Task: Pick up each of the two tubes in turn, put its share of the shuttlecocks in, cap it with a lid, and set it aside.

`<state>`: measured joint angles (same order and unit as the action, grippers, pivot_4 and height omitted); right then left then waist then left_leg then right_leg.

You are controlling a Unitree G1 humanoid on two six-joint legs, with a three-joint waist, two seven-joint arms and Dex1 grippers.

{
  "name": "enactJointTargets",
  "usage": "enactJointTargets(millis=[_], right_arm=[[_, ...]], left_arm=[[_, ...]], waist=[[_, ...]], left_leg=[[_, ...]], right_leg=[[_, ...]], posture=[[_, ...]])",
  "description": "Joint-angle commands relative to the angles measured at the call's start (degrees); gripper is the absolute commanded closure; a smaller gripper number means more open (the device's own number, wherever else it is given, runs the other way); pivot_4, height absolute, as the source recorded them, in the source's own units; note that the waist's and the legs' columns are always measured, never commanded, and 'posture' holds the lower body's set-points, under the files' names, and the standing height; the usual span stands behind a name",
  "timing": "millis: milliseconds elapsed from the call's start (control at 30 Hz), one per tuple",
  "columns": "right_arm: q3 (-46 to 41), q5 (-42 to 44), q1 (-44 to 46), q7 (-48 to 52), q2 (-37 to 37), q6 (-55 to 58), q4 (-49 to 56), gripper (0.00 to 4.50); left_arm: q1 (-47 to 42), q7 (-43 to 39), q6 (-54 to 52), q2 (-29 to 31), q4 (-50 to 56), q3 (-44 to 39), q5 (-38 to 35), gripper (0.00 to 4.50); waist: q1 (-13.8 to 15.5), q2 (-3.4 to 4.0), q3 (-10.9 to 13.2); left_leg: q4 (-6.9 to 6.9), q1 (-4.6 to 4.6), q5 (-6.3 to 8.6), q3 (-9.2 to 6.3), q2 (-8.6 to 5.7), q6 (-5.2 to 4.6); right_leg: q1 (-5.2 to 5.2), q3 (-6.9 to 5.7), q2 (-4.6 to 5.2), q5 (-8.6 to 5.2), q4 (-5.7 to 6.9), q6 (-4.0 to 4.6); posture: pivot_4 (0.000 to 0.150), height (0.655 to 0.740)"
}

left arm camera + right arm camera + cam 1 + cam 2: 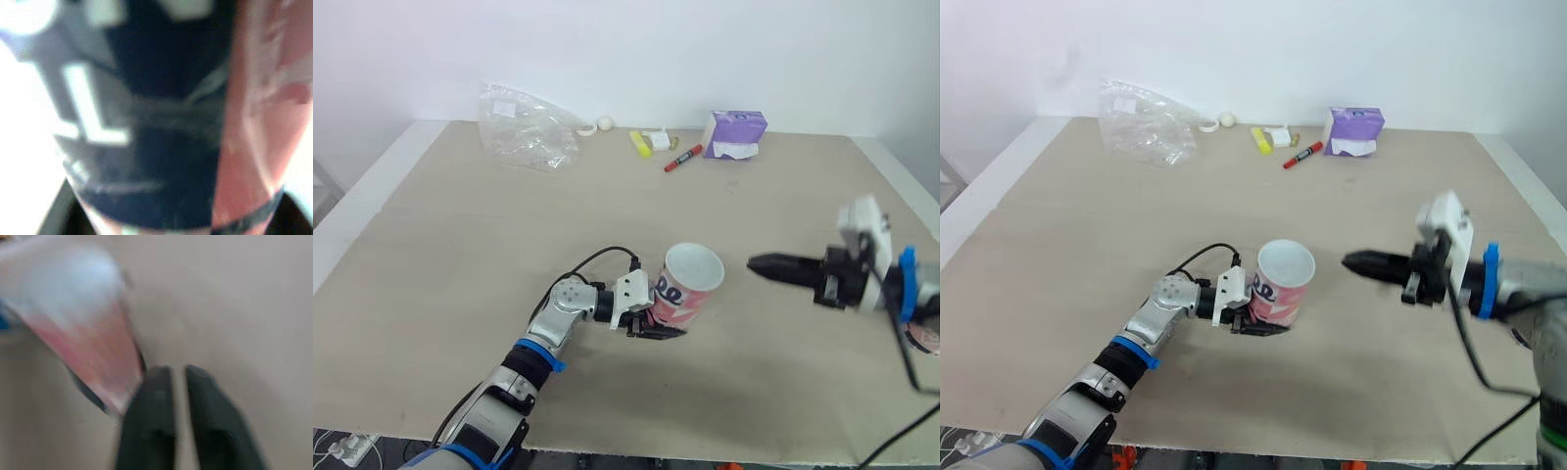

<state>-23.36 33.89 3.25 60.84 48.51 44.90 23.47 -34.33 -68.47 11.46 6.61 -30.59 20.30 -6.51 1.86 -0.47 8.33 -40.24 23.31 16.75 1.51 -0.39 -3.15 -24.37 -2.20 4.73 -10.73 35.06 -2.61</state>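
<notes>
A pink-and-white tube [690, 284] stands upright near the table's middle, its open mouth facing up and its inside white. My left gripper [658, 329] is half open around the tube's lower wall from the left side. In the left wrist view the tube's wall [259, 122] sits very close to the camera. My right gripper [766, 264] hovers to the right of the tube, pointing at it and a short way off, shut with nothing between its fingers [146, 421]. The right wrist view shows the tube [93, 347] just beyond those fingertips.
Along the table's far edge lie a crumpled clear plastic bag [524, 127], a yellow item [639, 144], a red marker [683, 158] and a purple tissue pack [736, 134]. A pinkish thing [925, 338] peeks out under my right arm at the right edge.
</notes>
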Motion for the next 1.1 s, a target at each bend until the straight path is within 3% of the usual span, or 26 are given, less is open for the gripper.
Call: enactJointTargets(millis=[33, 200, 700, 1100], right_arm=[[1.35, -3.31, -4.78, -0.39, -1.97, -8.79, 2.02, 2.26], [6.12, -6.44, -9.96, -1.65, -5.11, -16.16, 2.66, 0.02], [18.05, -11.97, -6.09, -11.35, -13.97, -24.1, 0.66, 0.02], [24.96, -13.71, -1.83, -14.1, -17.27, -25.12, -0.44, 0.02]], left_arm=[[0.26, -1.06, 0.82, 0.66, 2.55, -0.23, -0.64, 0.0], [0.38, -1.92, 1.0, 1.74, 5.55, -0.45, -1.36, 0.0], [2.15, -4.53, -1.44, 11.2, 13.33, -4.21, -4.89, 0.0], [7.86, -3.76, -11.96, 17.96, 26.56, -7.98, -10.8, 0.0]], waist=[[-0.1, 0.11, 0.06], [-0.21, 0.08, 0.16], [-0.17, 0.05, 0.21], [-0.33, 0.01, 0.24]], left_leg=[[0.0, -0.01, 0.0, 0.01, -0.01, 0.0], [-0.01, -0.03, -0.01, 0.03, 0.01, 0.01], [-0.01, -0.06, -0.03, 0.0, 0.09, 0.05], [-0.01, -0.1, -0.05, 0.0, 0.08, 0.09]], right_leg=[[0.0, 0.08, -0.04, -0.02, 0.02, -0.03], [0.0, 0.22, -0.16, 0.03, 0.02, -0.11], [0.01, 0.31, -0.32, 0.0, 0.04, -0.03], [0.03, 0.33, -0.32, -0.03, 0.07, 0.02]], posture=[[0.15, 0.74], [0.15, 0.74], [0.15, 0.74], [0.15, 0.74]])
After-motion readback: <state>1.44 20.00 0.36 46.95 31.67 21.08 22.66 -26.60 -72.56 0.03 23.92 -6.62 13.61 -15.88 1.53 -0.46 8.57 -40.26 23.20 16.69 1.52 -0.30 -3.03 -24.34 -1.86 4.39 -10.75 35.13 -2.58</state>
